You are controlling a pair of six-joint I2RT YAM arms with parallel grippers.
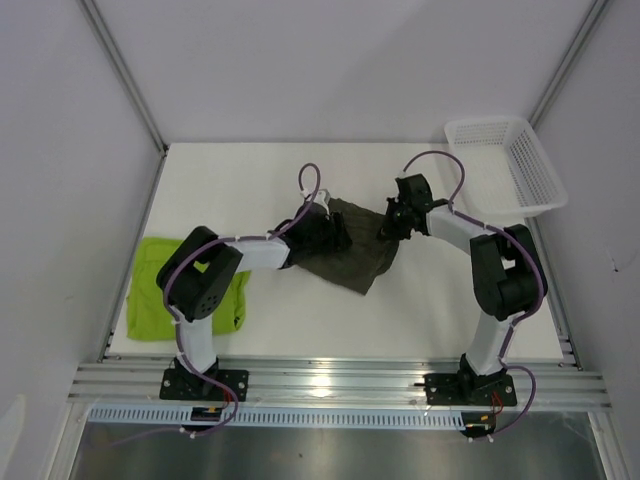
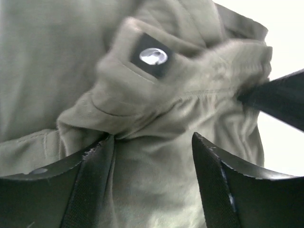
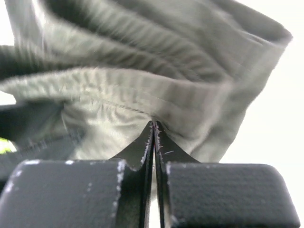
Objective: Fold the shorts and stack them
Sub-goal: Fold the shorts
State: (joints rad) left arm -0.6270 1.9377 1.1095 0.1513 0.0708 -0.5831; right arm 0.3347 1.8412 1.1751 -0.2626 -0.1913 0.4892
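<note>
Top external view: a white worktop (image 1: 420, 310) is seen between pale walls, with two arms bolted at its near edge and both bent inward toward the middle. At the left edge, the lime green shorts (image 1: 150, 290) are laid flat and partly covered by the left arm's elbow; they are well apart from the other pair. The olive-grey shorts (image 1: 355, 262) are found near the centre of the worktop, bunched and creased, with one part spread toward the near side and the upper part gathered between the two wrists. A white mesh basket (image 1: 490, 125) is set at the far right corner, apart from both pairs. The left end effector (image 1: 325, 232) is placed on the left upper edge of the olive-grey shorts, and the right end effector (image 1: 392, 222) at their right upper edge. In the left wrist view, the left end effector (image 2: 149, 142) is shown released, its two dark fingers spread wide with the olive-grey shorts (image 2: 71, 57) lying rumpled between and beyond them; no cloth is seen to be clamped. In the right wrist view, the right end effector (image 3: 154, 126) is shown clenched, its fingers pressed together on a gathered hem of the olive-grey shorts (image 3: 142, 57), whose folds are lifted above the fingertips. A small silver snap (image 2: 153, 56) on a black patch is seen on the bunched cloth in the left wrist view.
</note>
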